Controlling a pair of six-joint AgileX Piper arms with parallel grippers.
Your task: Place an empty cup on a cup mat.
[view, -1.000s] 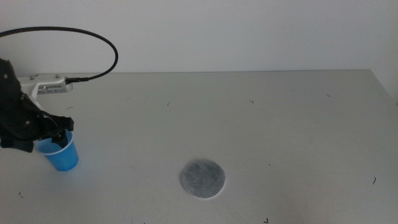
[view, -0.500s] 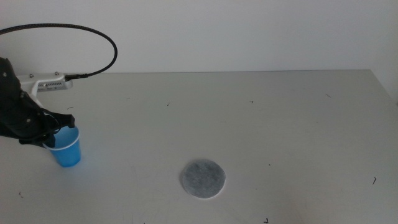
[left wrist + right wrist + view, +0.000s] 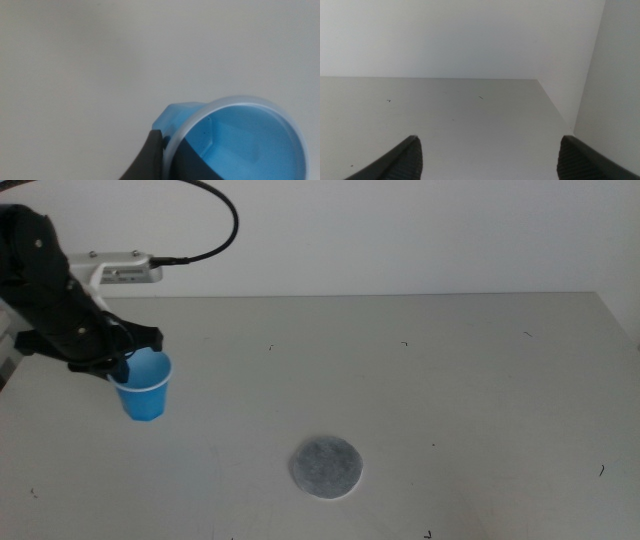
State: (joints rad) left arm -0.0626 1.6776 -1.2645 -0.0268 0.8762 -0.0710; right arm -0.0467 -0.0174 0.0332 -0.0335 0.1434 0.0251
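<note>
1. Left gripper pinches the rim of the cup, one jaw inside, lifted well apart from the cup mat
2. Right gripper waits, jaws spread wide, holding nothing

A lab or robot test bench — not a home. A bare pale grey table stands against a plain white wall, a black cable loops over a white device, and nothing domestic furnishes it — only test props.
</note>
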